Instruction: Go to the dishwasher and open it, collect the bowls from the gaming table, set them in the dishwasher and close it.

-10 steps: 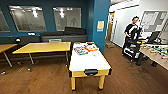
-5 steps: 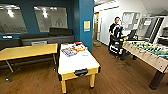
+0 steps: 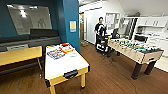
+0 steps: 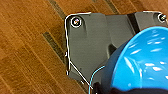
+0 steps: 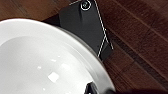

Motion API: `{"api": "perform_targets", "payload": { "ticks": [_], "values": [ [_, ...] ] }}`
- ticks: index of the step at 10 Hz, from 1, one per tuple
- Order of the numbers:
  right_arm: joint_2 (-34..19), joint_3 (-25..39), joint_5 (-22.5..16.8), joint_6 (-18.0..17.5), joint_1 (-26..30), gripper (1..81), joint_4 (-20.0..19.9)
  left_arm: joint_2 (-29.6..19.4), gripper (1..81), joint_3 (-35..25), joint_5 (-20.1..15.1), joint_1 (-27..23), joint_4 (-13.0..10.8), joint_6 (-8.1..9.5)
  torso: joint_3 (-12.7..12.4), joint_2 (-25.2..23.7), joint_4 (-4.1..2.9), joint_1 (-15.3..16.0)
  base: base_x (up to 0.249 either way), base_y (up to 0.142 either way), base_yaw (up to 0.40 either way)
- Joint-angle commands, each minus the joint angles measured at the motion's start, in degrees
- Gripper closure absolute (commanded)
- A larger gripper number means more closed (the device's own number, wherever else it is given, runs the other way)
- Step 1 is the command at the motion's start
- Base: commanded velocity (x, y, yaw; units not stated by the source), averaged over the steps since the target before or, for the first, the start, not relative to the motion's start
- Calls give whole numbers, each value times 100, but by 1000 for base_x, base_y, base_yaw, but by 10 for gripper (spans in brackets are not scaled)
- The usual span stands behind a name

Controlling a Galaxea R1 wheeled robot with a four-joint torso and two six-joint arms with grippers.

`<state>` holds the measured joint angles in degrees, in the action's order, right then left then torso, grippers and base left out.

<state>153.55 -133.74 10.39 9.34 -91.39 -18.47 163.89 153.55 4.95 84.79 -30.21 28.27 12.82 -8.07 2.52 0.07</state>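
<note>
A solid bright blue bowl [image 4: 142,65] hangs close under my left wrist camera, above the wooden floor, with my left gripper [image 4: 120,90] shut on its rim. A pale white bowl [image 5: 42,62] hangs the same way in the right wrist view, my right gripper [image 5: 93,88] shut on its edge. The gaming table [image 3: 65,66], white-topped with a yellow edge, stands ahead on the left and carries colourful game boxes [image 3: 56,53]. The dishwasher is out of view.
A foosball table [image 3: 135,48] stands to the right on dark legs. A person [image 3: 100,32] with a control rig stands beyond it. A yellow-topped table [image 3: 20,55] and a dark bench sit at the left wall. White kitchen cabinets [image 3: 150,22] line the far right.
The whole head view has swung, so the camera has turned. The gaming table now sits further left in the picture and the foosball table and kitchen corner show more fully.
</note>
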Motion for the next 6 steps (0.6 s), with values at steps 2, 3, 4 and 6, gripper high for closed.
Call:
{"api": "perform_targets", "payload": {
  "ticks": [2,3,4,6],
  "values": [
    [-50,-81,-388,-2,195,811,80,127,811,448,-249,-256,-64,-67,0,0,0,0,0,0,-396],
    [20,-81,-388,-2,195,811,80,136,811,448,-240,-256,-64,-67,0,0,0,0,0,0,-397],
    [55,-72,-388,7,195,811,89,153,811,439,-240,-256,-64,-68,0,0,0,0,0,0,-397],
    [82,-98,-388,7,195,811,89,153,811,448,-240,-256,-64,-76,0,0,0,0,0,0,-397]
  ]
}}
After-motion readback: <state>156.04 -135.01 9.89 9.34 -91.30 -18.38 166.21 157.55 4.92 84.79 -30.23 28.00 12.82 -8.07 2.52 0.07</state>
